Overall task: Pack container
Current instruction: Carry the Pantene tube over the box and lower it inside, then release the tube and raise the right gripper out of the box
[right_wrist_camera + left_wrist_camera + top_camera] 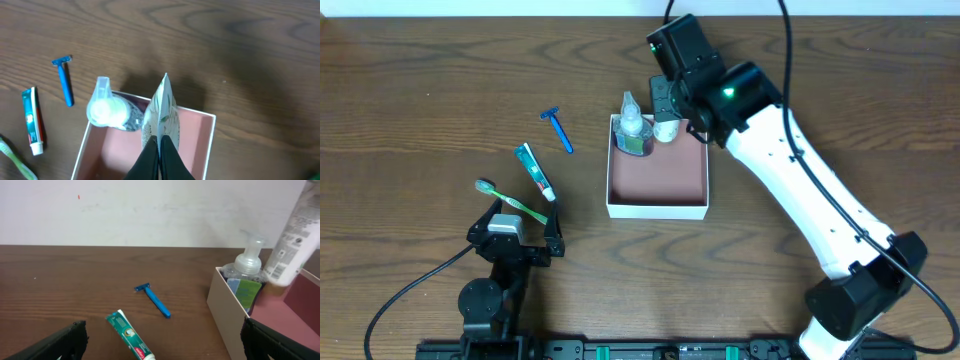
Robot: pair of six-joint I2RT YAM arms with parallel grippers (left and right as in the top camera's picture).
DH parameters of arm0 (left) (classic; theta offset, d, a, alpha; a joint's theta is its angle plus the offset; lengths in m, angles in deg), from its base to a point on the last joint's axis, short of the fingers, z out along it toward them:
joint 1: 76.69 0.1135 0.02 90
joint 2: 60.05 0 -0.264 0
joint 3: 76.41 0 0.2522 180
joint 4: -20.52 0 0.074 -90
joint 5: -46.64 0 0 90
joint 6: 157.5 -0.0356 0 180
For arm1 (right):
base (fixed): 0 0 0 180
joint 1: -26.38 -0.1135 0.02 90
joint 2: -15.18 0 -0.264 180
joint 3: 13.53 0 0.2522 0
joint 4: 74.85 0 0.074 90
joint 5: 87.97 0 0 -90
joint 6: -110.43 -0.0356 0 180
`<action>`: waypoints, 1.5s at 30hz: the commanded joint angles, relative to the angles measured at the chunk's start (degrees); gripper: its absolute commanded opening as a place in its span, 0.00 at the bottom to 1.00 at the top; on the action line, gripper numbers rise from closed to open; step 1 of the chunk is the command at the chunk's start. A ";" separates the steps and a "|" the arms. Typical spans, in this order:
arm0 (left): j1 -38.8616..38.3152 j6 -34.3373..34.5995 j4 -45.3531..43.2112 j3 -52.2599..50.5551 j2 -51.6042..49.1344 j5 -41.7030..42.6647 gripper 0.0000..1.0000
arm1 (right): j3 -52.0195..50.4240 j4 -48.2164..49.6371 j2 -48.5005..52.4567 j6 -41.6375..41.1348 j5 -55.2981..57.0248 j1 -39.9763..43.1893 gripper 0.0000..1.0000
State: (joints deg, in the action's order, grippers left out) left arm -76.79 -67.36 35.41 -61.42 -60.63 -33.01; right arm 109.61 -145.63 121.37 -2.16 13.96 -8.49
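Pinching the tube (162, 107) over the container (192, 145), my right pincer (160, 142) could topple the pump bottle (106, 107) (just beside it).

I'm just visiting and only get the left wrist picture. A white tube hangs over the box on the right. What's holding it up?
Observer: The right gripper is shut on the flat crimped end of the white tube, which hangs cap end down at the far side of the container.
Visitor: Besides the razor and toothpaste, is anything else waiting on the table?
Observer: Yes, a green toothbrush lies right by the open left gripper, outside your picture.
Visitor: Is the container nearly full?
Observer: No. Only the pump bottle and the tube are at its far side; the rest of its reddish floor is bare.
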 commanded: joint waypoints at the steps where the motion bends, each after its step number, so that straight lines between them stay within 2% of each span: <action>1: 0.20 -0.33 1.95 -1.01 0.35 1.01 0.98 | 0.79 1.66 0.31 -1.27 0.61 -1.09 0.01; 26: 0.20 -0.33 1.95 -1.01 0.35 1.01 0.98 | 0.74 6.32 8.26 -1.81 0.46 -0.76 0.01; 27: 0.20 -0.33 1.95 -1.01 0.35 1.01 0.98 | 0.74 6.47 8.31 -1.81 0.46 -0.76 0.04; 28: 0.20 -0.33 1.95 -1.01 0.35 1.01 0.98 | 0.74 6.56 8.31 -1.81 0.46 -0.76 0.13; 30: 0.20 -0.33 1.95 -1.01 0.35 1.01 0.98 | 0.74 6.84 8.31 -1.81 0.46 -0.76 0.24; 33: 0.20 -0.33 1.95 -1.01 0.35 1.01 0.98 | 0.74 6.93 8.31 -1.79 0.46 -0.48 0.50; 38: 0.20 -0.33 1.95 -1.01 0.35 1.01 0.98 | 0.90 6.91 7.54 -1.53 0.44 0.13 0.63; 45: 0.20 -0.33 1.95 -1.01 0.35 1.01 0.98 | 1.75 6.19 2.47 -0.02 0.26 0.48 0.66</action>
State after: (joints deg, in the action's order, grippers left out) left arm -76.79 -67.36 35.41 -61.42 -60.63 -33.01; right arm 109.68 -138.98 128.70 -3.17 14.00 -8.32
